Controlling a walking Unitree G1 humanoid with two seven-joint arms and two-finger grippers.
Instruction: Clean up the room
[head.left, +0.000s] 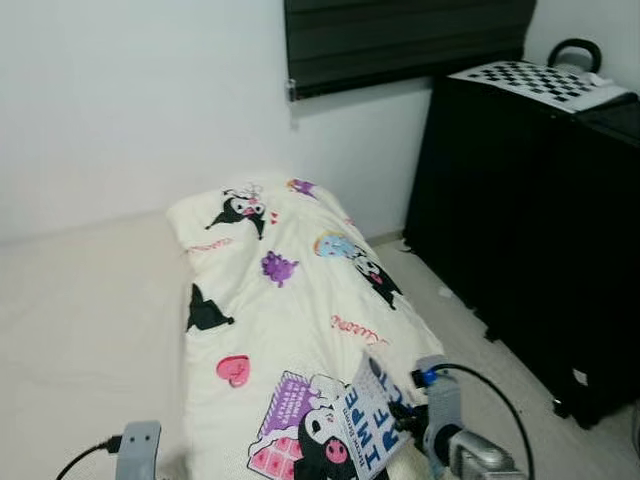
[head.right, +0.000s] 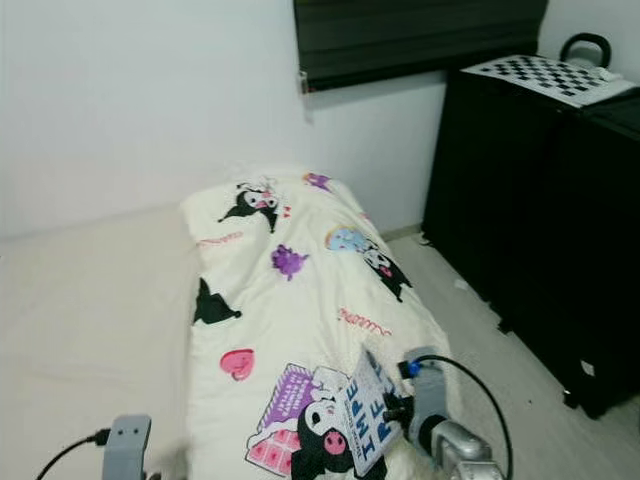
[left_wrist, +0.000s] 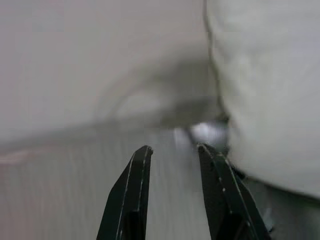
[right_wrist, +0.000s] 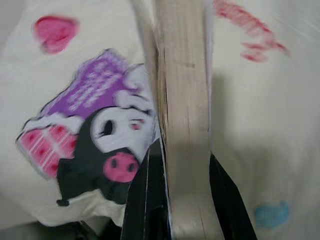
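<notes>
The left gripper (left_wrist: 172, 155) hangs low beside the bed, its two fingers a small gap apart with nothing between them; its wrist view looks past a pale floor to the hanging edge of the quilt (head.left: 300, 290). That cartoon-printed quilt lies along the mattress (head.left: 90, 320). Above its near end the right gripper (right_wrist: 182, 165) is clamped on a book (head.left: 368, 418), held tilted; the head views show the blue lettered cover, while the wrist view shows its page edges between the fingers. A black cabinet (head.left: 540, 230) stands at the right.
</notes>
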